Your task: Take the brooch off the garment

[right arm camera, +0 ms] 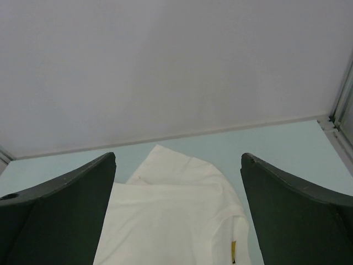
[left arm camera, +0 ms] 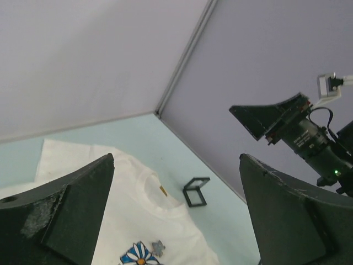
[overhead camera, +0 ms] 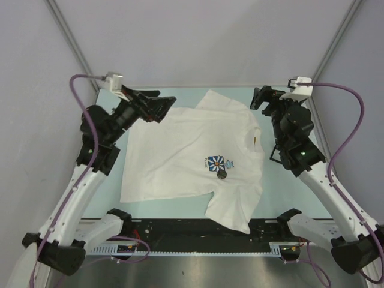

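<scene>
The garment (overhead camera: 180,150), a white T-shirt, lies flat on the pale table with its neck to the right. Its blue-and-white flower print (overhead camera: 216,162) is on the chest. The brooch (overhead camera: 222,174), small, dark and round, sits just below the print. My left gripper (overhead camera: 163,109) is open and empty, raised over the shirt's far left part. My right gripper (overhead camera: 259,99) is open and empty, raised past the far right shoulder. The left wrist view shows the shirt (left arm camera: 127,221), the print (left arm camera: 139,255) and the orange neck tag (left arm camera: 162,190); the brooch is out of that view. The right wrist view shows the shirt (right arm camera: 165,221).
A small square black frame (left arm camera: 196,192) lies on the table right of the collar, partly under my right arm (overhead camera: 294,138). Grey walls close in the table at the back and sides. A black rail (overhead camera: 198,231) runs along the near edge.
</scene>
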Available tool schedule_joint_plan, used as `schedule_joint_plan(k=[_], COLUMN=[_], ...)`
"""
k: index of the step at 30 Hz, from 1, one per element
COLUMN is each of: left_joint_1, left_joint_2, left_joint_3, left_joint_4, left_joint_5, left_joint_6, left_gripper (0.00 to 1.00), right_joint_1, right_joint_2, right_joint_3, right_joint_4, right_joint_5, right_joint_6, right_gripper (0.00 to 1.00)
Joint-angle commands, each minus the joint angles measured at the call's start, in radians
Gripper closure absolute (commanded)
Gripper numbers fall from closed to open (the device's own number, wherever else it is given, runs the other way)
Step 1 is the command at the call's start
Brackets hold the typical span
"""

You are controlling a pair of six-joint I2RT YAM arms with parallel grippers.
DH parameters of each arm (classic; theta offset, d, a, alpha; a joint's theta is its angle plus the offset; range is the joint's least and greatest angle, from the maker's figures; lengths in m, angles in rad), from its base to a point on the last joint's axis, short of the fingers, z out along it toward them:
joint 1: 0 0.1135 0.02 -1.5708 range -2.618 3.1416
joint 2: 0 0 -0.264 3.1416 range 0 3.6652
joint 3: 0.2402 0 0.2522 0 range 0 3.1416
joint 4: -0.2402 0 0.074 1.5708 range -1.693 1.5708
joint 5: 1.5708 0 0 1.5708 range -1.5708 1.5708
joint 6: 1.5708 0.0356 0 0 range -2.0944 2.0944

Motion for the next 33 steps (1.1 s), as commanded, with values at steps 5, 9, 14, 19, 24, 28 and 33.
schedule_joint_plan(k=[5, 9, 14, 19, 24, 28, 33], left_joint_1=[-0.148, -0.231, -0.295, -0.351, -0.4, -0.415, -0.417], left_joint_2=[0.255, 0.425, 0.611, 0.869, 0.97, 0.963, 0.897], left_joint_3=[0.003, 0.037, 0.086, 0.194, 0.195, 0.098, -0.038], left_joint_4=[0.056, 0.057, 0.113, 0.142, 0.168, 0.215, 0.242], left_joint_5=[0.034, 0.008, -0.03, -0.02, -0.058, -0.102, -0.144], left_joint_6=[0.014, 0.058, 0.046, 0.046, 0.06, 0.066, 0.072], left_gripper=[0.0, 0.0, 0.0, 0.14, 0.35, 0.44, 0.56], right_joint_1=[-0.012, -0.028, -0.075, -0.176, -0.135, -0.089, -0.049], right_joint_2=[0.182, 0.25, 0.345, 0.442, 0.463, 0.43, 0.417], right_joint_3=[0.073, 0.079, 0.079, 0.077, -0.01, -0.157, -0.252], right_joint_4=[-0.027, -0.034, -0.054, -0.198, -0.26, -0.145, -0.068], right_joint_5=[-0.023, -0.085, -0.251, -0.446, -0.339, -0.365, -0.371], right_joint_6=[0.065, 0.094, 0.201, 0.353, 0.333, 0.364, 0.438], right_gripper=[0.0, 0.0, 0.0, 0.0, 0.01, 0.06, 0.2])
